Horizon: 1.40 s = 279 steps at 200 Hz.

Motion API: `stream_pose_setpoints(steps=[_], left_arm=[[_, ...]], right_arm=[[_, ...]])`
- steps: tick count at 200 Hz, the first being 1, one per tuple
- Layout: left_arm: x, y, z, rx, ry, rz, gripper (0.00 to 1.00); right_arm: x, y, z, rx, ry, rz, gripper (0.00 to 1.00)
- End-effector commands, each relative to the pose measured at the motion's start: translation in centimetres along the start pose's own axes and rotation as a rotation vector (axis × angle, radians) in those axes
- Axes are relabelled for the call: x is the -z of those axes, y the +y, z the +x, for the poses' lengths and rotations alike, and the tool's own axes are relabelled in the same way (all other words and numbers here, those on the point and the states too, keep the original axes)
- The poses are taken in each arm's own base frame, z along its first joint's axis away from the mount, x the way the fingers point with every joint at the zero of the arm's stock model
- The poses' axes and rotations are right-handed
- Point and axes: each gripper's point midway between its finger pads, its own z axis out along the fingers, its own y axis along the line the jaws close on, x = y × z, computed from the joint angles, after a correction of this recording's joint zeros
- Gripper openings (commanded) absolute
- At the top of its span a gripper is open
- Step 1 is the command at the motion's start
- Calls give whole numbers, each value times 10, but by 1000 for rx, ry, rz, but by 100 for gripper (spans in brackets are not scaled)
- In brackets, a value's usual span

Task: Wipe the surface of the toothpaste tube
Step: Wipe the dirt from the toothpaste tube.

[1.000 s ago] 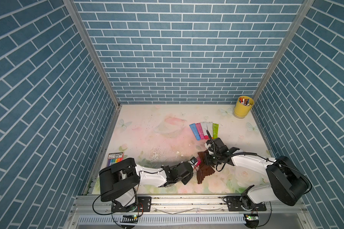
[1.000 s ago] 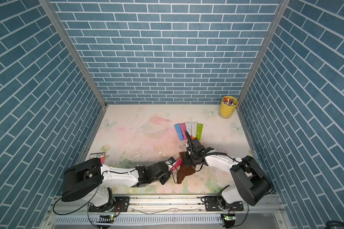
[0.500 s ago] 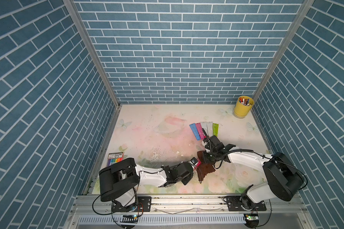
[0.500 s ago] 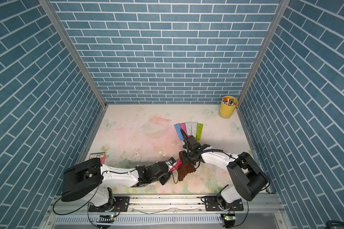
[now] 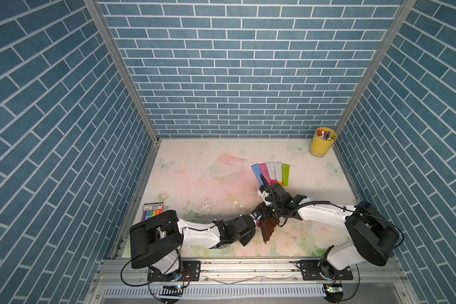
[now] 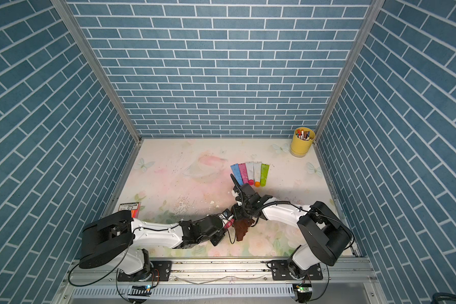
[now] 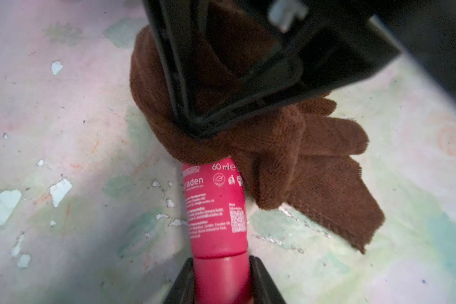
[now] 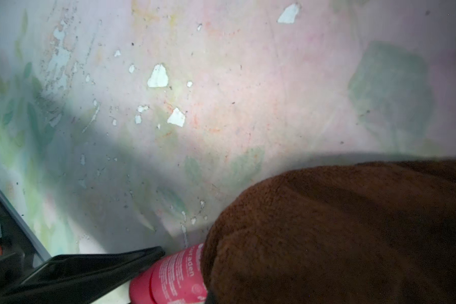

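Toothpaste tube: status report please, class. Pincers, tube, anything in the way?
Left pincer shut on red toothpaste tube, cap end. Right pincer shut on brown cloth, covering tube's other end. No obstruction seen.

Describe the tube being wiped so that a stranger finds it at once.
Look near the front edge of the pale floral tabletop. There the left hand clamps the cap end of a red plastic toothpaste tube, its other end covered by a brown terry cloth held by the right hand. The five tubes in a row behind lie free; only this one is gripped.
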Motion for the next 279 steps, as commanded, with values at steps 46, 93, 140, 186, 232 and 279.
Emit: stream_pose_setpoints(steps=[46, 93, 140, 186, 232, 279], left_arm=[[0, -8, -6, -28, -29, 34, 0], [-2, -9, -4, -36, -18, 38, 0], [2, -8, -6, -27, -35, 37, 0], [1, -7, -6, -23, -32, 30, 0], [-3, -7, -5, -25, -21, 30, 0], [-1, -4, -6, -14, -31, 24, 0]], right_arm=[[-16, 2, 43, -117, 179, -158, 0], [25, -79, 16, -153, 63, 283, 0], [41, -111, 8, -168, 44, 436, 0], [28, -79, 18, -160, 64, 236, 0], [9, -4, 42, -75, 156, -52, 0], [2, 36, 52, -43, 174, -224, 0]])
